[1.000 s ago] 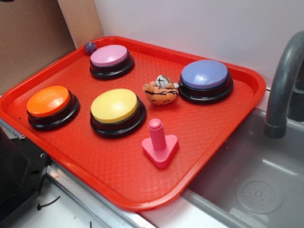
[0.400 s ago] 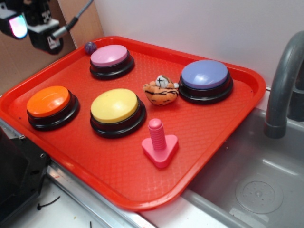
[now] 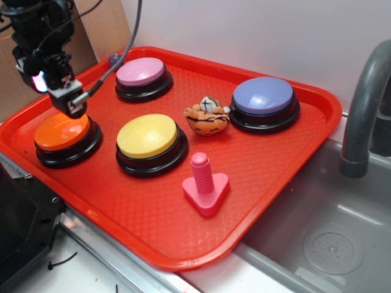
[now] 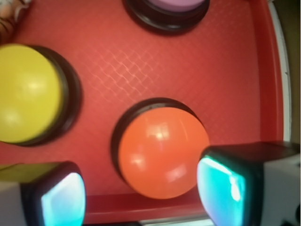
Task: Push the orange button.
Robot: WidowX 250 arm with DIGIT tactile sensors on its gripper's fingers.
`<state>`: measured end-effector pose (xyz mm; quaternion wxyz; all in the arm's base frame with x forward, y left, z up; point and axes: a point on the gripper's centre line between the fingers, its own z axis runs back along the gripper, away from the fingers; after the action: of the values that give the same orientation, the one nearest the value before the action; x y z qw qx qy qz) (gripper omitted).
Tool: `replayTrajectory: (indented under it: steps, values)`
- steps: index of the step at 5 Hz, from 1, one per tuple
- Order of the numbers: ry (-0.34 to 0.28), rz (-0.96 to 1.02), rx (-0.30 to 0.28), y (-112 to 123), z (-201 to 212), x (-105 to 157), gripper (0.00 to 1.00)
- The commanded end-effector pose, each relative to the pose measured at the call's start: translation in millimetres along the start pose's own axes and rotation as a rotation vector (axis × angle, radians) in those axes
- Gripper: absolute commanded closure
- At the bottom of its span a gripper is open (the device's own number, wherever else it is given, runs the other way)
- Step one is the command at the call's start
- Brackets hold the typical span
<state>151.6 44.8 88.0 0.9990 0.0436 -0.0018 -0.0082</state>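
The gripper (image 3: 72,105) hangs right over the orange button (image 3: 62,130), its fingers (image 4: 221,186) spread wide and holding nothing; whether it touches the dome I cannot tell. The button is a glossy orange dome on a black round base, at the near left of the red tray (image 3: 159,213), left of the yellow button (image 3: 147,135). A moment ago the gripper was higher and farther back; the button hasn't moved.
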Motion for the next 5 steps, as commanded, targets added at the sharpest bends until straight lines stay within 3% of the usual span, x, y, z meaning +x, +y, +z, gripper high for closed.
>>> replayTrajectory:
  steps: [1,3,5]
  values:
    - [0.057,-0.069,-0.020,4.1,-38.0,13.6,0.00]
    - [0.068,-0.074,-0.021,7.4,-40.5,14.1,0.00]
    - [0.014,-0.058,0.028,9.9,8.5,28.6,0.00]
